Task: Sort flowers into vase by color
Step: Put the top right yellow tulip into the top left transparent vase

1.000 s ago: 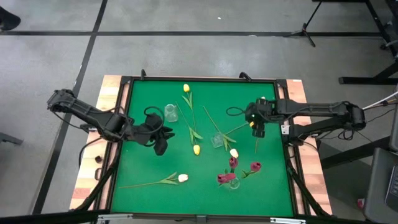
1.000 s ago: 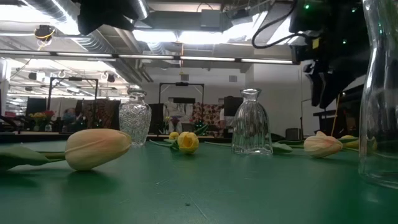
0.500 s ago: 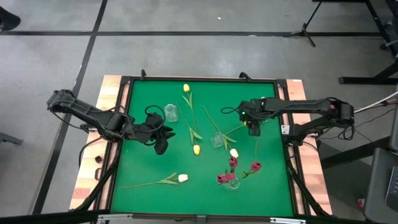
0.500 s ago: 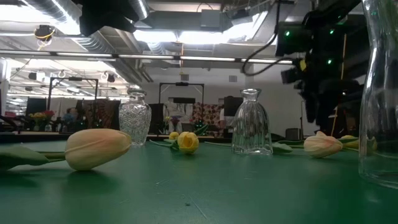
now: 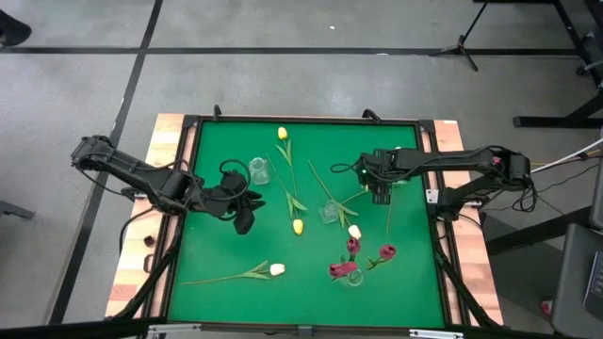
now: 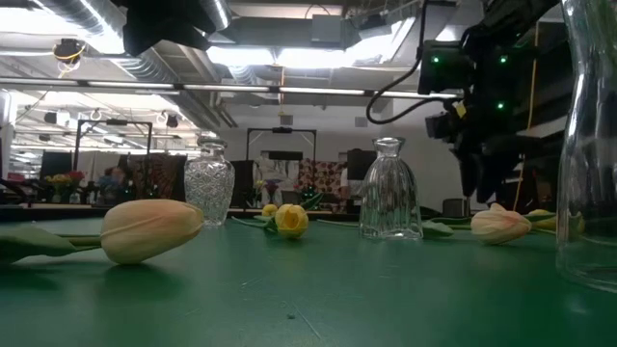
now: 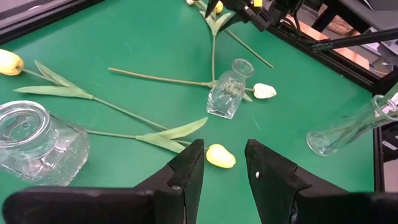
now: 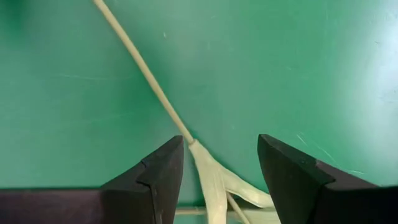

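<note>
Right now I see my right gripper (image 5: 380, 196) upper right of the mat centre, fingers spread astride a flower stem (image 8: 144, 71); left gripper (image 5: 243, 222) parted mid-left, bare green table (image 5: 226, 254) below it.

Right pincer (image 5: 379, 196) hangs over a flower stem (image 5: 356, 197) beside the middle vase (image 5: 329, 212)

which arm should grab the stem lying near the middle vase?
Right. The right gripper is open, and its wrist view shows the pale stem between its fingers. The left gripper is open too but sits off by the table's left side.
</note>
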Controlling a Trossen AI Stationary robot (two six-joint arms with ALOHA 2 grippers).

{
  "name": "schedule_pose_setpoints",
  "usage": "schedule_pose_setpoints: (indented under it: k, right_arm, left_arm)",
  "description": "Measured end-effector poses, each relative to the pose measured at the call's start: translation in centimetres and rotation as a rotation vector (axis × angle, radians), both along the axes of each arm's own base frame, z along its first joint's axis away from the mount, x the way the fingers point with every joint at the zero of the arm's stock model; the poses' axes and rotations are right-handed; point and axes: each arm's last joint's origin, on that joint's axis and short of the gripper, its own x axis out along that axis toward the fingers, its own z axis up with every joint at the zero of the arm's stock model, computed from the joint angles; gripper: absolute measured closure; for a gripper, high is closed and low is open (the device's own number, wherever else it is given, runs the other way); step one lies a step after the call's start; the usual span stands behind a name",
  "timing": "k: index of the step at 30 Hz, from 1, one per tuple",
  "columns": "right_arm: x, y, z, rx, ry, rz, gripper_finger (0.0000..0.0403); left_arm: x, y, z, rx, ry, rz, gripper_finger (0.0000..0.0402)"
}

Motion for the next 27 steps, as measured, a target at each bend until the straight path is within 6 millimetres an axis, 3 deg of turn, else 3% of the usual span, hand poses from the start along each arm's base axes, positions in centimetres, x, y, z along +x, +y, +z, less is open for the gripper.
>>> schedule_pose_setpoints:
  k: [10, 18, 22, 27]
  right_arm:
    - [-1.5, 0.3, -3.5, -0.023, 0.010, 0.011, 0.0196]
    - [-1.4, 0.2, -4.1, -0.052, -0.031, 0.047, 0.0200]
    - [-1.6, -0.4, -4.2, -0.034, -0.023, 0.022, 0.0252]
    - [-1.7, -0.8, -4.8, -0.013, 0.005, -0.012, 0.0367]
  left_arm:
    - [0.0, 0.0, 0.0, 0.001, 0.001, 0.001, 0.0286]
    - [0.0, 0.0, 0.0, 0.004, -0.001, 0.006, 0.0286]
    - [0.0, 0.0, 0.0, 0.004, -0.001, 0.006, 0.0286]
    - [0.0, 0.0, 0.0, 0.004, -0.001, 0.006, 0.0286]
